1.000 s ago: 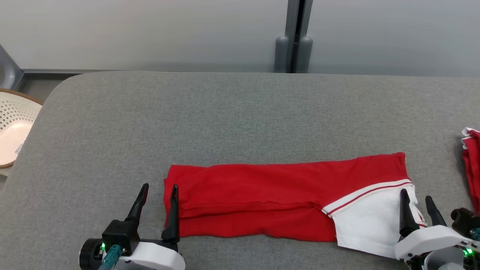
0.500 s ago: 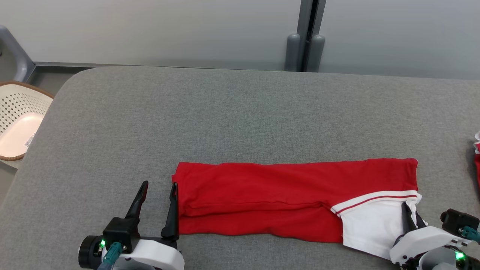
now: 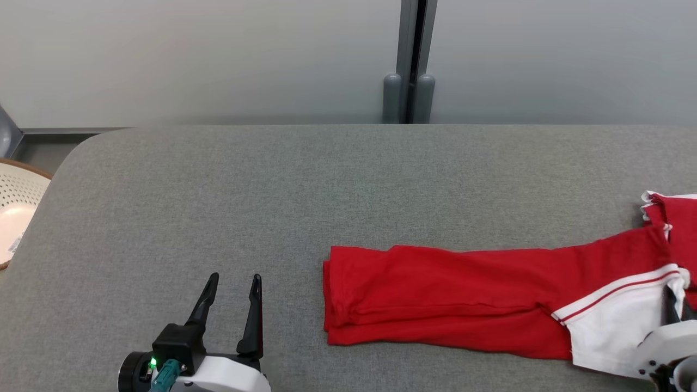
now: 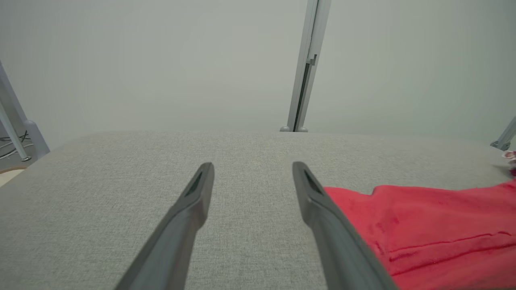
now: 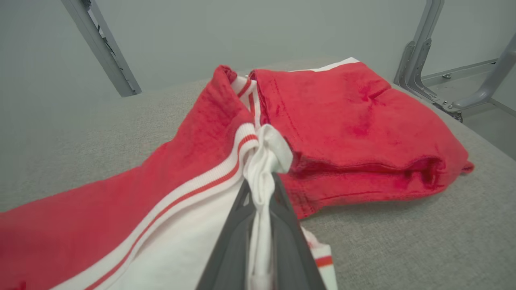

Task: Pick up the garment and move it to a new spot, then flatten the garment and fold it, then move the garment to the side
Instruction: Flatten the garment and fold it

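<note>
A red garment [image 3: 446, 305] with a white, red-striped part lies folded into a long strip on the grey padded table [image 3: 326, 190]. My right gripper [image 3: 677, 296] is at the strip's right end, shut on a bunch of the white fabric [image 5: 264, 161]. The right wrist view shows the fabric pinched between the closed fingers [image 5: 282, 225]. My left gripper [image 3: 235, 279] stands open on bare table left of the strip's left end, apart from it. In the left wrist view the red garment [image 4: 435, 225] lies just right of the right finger [image 4: 322, 209].
A second folded red garment [image 3: 675, 218] lies at the table's right edge, touching the held end [image 5: 354, 121]. A perforated cream basket [image 3: 16, 207] stands off the table's left edge. A grey post [image 3: 408, 60] runs up the wall behind.
The right gripper has shut on the white part and dragged the garment rightward, up against the second red garment. The strip's left end has left the left gripper. The head camera also shifted.
</note>
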Robot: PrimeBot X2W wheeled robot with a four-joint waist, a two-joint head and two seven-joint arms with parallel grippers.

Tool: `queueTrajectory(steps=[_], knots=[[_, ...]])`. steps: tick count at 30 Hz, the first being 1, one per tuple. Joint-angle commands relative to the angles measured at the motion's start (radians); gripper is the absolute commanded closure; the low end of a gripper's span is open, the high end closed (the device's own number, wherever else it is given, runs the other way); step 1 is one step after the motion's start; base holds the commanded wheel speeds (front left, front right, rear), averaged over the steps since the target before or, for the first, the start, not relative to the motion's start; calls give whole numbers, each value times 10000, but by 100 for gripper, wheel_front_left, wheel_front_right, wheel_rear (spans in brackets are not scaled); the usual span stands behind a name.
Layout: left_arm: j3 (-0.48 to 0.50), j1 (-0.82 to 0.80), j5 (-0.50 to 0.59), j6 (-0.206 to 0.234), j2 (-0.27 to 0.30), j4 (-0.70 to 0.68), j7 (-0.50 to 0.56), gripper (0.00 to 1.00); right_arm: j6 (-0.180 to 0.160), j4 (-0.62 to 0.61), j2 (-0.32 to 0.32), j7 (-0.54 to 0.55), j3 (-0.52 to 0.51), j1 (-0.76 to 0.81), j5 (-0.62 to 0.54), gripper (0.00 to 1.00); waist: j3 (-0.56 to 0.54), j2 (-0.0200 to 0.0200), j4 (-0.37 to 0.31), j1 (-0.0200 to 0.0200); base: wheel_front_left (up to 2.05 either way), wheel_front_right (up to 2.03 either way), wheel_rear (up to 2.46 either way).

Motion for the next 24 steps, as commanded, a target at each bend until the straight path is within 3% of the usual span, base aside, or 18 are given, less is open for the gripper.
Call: queueTrajectory(steps=[1,6,13,19,24], knots=[[6,45,-44,73,40,12,-41,0,-22,-197,118,-91,102,-80,-163,100,-149,-1,-108,0,0,0,0],[-31,192,-164,148,42,-5,-41,0,-15,-1299,873,61,710,-144,-144,100,-355,-1,-256,0,0,0,0],[-134,147,-339,183,43,-13,-40,0,-15,-4098,1965,1259,2545,264,600,100,-438,-1,-187,0,0,0,0],[-273,108,-417,217,43,-23,-41,0,-13,-6135,2188,2239,4422,867,1973,100,-404,-1,210,0,0,0,0],[-392,-33,-419,187,42,15,-40,0,-13,-6267,2179,2103,5674,967,2539,100,-251,-1,684,0,0,0,0]])
